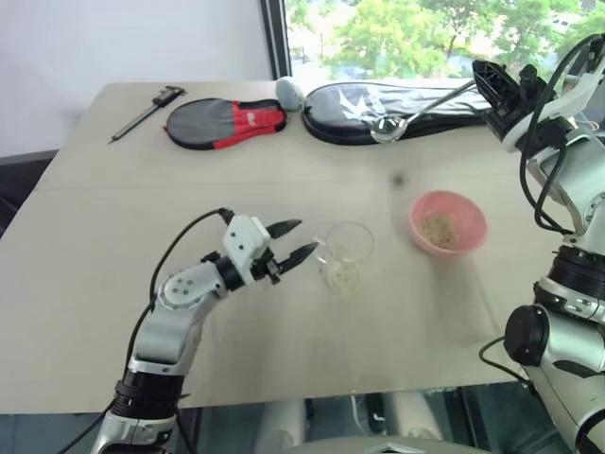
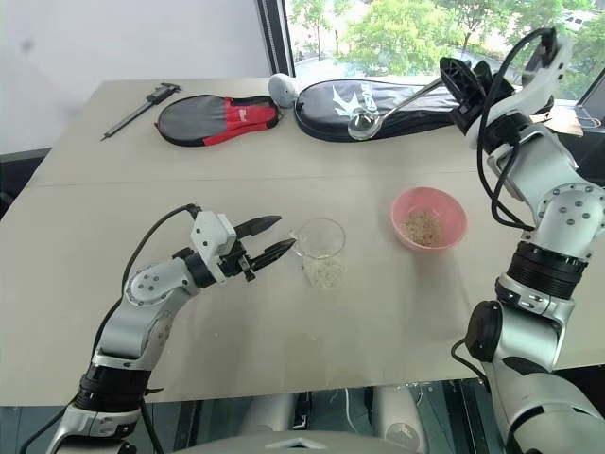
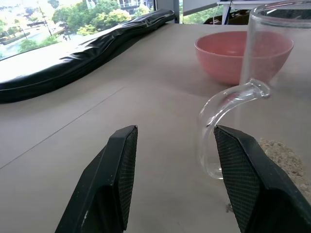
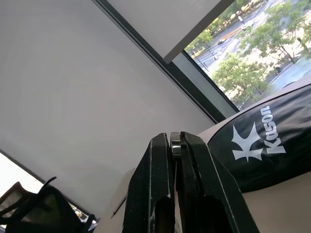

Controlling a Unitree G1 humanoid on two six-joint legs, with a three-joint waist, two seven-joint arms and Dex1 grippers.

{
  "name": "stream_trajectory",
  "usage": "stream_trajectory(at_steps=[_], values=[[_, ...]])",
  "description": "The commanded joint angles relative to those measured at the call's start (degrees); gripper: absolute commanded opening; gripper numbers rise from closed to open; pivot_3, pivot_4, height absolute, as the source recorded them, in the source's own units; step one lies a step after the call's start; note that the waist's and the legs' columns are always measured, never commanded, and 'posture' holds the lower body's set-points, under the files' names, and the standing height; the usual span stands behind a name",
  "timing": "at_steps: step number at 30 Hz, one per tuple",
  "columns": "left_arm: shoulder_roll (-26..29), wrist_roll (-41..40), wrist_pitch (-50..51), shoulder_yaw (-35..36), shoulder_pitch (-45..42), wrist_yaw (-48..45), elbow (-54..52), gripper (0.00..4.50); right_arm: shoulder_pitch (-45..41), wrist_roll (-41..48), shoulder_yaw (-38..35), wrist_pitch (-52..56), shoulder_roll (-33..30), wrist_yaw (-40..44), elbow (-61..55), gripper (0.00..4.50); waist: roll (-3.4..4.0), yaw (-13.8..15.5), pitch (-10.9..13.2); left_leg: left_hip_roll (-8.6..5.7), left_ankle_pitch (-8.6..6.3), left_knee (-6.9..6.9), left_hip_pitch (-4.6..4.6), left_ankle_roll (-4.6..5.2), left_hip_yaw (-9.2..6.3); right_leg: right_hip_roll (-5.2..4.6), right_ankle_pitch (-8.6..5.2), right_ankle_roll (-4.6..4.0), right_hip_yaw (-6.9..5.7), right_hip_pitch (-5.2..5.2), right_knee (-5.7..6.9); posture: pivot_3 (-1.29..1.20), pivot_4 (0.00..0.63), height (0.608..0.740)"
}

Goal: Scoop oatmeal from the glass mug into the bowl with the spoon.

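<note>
The glass mug (image 1: 346, 248) stands mid-table with a little oatmeal (image 1: 342, 276) in its bottom. Its handle (image 3: 227, 104) points toward my left gripper (image 1: 301, 238), which is open and level. The handle lies just ahead of the gap, close to one finger (image 3: 248, 170). The pink bowl (image 1: 470, 213) sits to the mug's right and holds some oatmeal (image 1: 439, 229). My right gripper (image 1: 480, 72) is raised at the far right, shut on the spoon's handle (image 4: 176, 141). The spoon (image 1: 425, 109) slants down-left over the black case.
A long black racket case (image 1: 340, 102) lies along the table's far edge, next to a red, black and grey paddle cover (image 1: 227, 121) and a small grey ball (image 1: 290, 92). A black caliper (image 1: 146, 109) lies at the far left. Bare table surrounds the mug and bowl.
</note>
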Motion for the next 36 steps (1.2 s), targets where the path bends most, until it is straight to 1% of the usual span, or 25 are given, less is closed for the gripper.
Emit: stream_trajectory(at_steps=[1, 2, 4, 5, 7, 8, 9, 13, 17, 20, 24, 30, 33, 36], values=[[-0.8, 0.35, -2.16, -0.85, -1.53, -0.85, 0.61, 2.6, -1.01, 1.29, -0.83, -1.46, -1.03, 0.0, -2.89, 0.0, 0.0, 0.0, 0.0, 0.0, 0.0, 0.0, -0.01, 0.0, 0.0, 0.0, 0.0, 0.0, 0.0, 0.0, 0.0, 0.0, 0.15, 0.74], [-0.91, 0.37, -2.33, -0.98, -1.7, -0.93, 0.86, 2.6, -0.98, 1.27, -0.78, -1.53, -1.11, 0.01, -2.93, 0.0, 0.0, 0.0, 0.0, 0.0, 0.0, 0.0, -0.01, 0.0, -0.01, 0.0, 0.0, 0.0, 0.0, 0.0, -0.01, 0.0, 0.15, 0.74], [-1.52, 0.66, -2.57, -1.66, -2.16, -0.97, 1.24, 2.07, -0.89, 1.33, -0.85, -1.66, -1.25, -0.1, -3.02, 0.0, 0.0, -0.01, 0.0, 0.0, 0.0, 0.0, -0.01, 0.0, 0.0, 0.0, 0.0, 0.0, 0.0, 0.0, -0.01, 0.0, 0.15, 0.74], [-1.85, 0.8, -2.63, -1.97, -2.34, -0.97, 1.37, 1.88, -0.84, 1.34, -0.86, -1.73, -1.3, -0.12, -3.06, 0.0, 0.0, -0.01, 0.0, 0.0, 0.0, 0.0, -0.01, 0.0, -0.01, 0.0, 0.0, 0.0, 0.0, 0.0, -0.01, 0.0, 0.15, 0.74], [-2.48, 1.18, -2.75, -2.56, -2.79, -0.94, 1.71, 0.94, -0.8, 1.39, -0.82, -1.83, -1.33, -0.15, -3.01, 0.0, 0.0, 0.0, 0.0, 0.0, 0.0, 0.0, -0.01, 0.0, -0.01, 0.0, 0.0, 0.0, 0.0, 0.0, 0.0, 0.0, 0.15, 0.74], [-2.72, 1.35, -2.84, -2.78, -3.05, -0.87, 1.94, 0.39, -0.78, 1.44, -0.78, -1.83, -1.32, -0.15, -3.01, 0.0, 0.0, 0.0, 0.0, 0.0, 0.0, 0.0, -0.01, 0.0, 0.0, 0.0, 0.0, 0.0, 0.0, 0.0, 0.0, 0.0, 0.15, 0.74], [-2.95, 1.47, -2.9, -2.9, -3.29, -0.74, 2.17, 0.09, -0.74, 1.54, -0.72, -1.73, -1.35, -0.13, -3.1, 0.0, 0.0, 0.01, 0.0, 0.0, 0.0, 0.0, -0.01, 0.0, 0.0, 0.0, 0.0, 0.0, 0.0, 0.0, 0.0, 0.0, 0.15, 0.74], [-3.47, 1.77, -3.2, -2.96, -3.96, -0.5, 3.14, 0.09, -0.78, 2.7, -0.53, -0.69, -1.83, 0.16, -3.48, 0.0, 0.02, 0.01, 0.0, 0.0, 0.0, 0.0, -0.01, 0.0, -0.01, 0.0, 0.0, 0.0, -0.01, 0.0, 0.0, 0.0, 0.15, 0.74], [-3.86, 3.18, -3.89, -2.91, -4.64, 0.51, 4.1, 0.09, -0.13, 6.55, 1.51, 3.52, -3.9, 3.37, -5.68, 0.0, 0.02, 0.02, 0.0, 0.0, 0.0, 0.0, -0.01, 0.0, -0.01, 0.0, 0.0, 0.0, 0.0, 0.0, 0.0, 0.0, 0.15, 0.74], [-3.93, 4.53, -5.66, -2.27, -6.02, 1.54, 5.7, 0.09, 0.73, 13.04, 3.62, 8.72, -6.31, 6.99, -8.34, 0.0, 0.02, 0.03, 0.0, 0.0, 0.0, 0.0, -0.01, 0.01, -0.02, 0.0, 0.0, 0.0, -0.01, 0.0, 0.0, 0.0, 0.15, 0.74], [-3.08, 7.88, -10.83, -0.73, -9.78, 3.88, 10.09, 0.09, 2.71, 14.98, 7.16, 12.66, -10.42, 13.44, -11.8, 0.0, 0.01, 0.2, 0.0, 0.0, -0.01, 0.01, -0.01, 0.02, -0.05, -0.01, 0.0, 0.0, -0.03, 0.01, 0.01, 0.0, 0.15, 0.74], [-2.02, 10.78, -17.35, 0.06, -14.46, 5.88, 16.46, 0.09, 4.38, 12.11, 11.9, 12.81, -13.83, 19.84, -14.91, 0.0, 0.0, -0.02, 0.0, 0.0, -0.01, 0.03, -0.01, 0.02, -0.06, 0.0, 0.01, 0.01, -0.03, 0.01, 0.01, 0.0, 0.15, 0.74], [-1.72, 11.88, -19.43, 0.05, -16.34, 6.16, 18.64, 0.09, 4.35, 5.86, 15.43, 11.3, -15.36, 23.21, -16.43, 0.0, 0.0, 0.09, 0.0, 0.0, -0.01, 0.03, -0.05, 0.02, -0.06, -0.01, 0.01, 0.01, -0.04, 0.0, -0.02, 0.0, 0.15, 0.74], [-1.59, 12.33, -20.97, -0.25, -17.32, 5.76, 19.78, 0.09, 3.3, 0.19, 17.77, 7.6, -13.55, 23.63, -16.31, 0.0, 0.0, 0.03, 0.0, 0.0, -0.01, 0.03, -0.04, 0.02, -0.04, -0.01, 0.01, 0.01, -0.03, 0.0, -0.02, 0.0, 0.15, 0.74]])
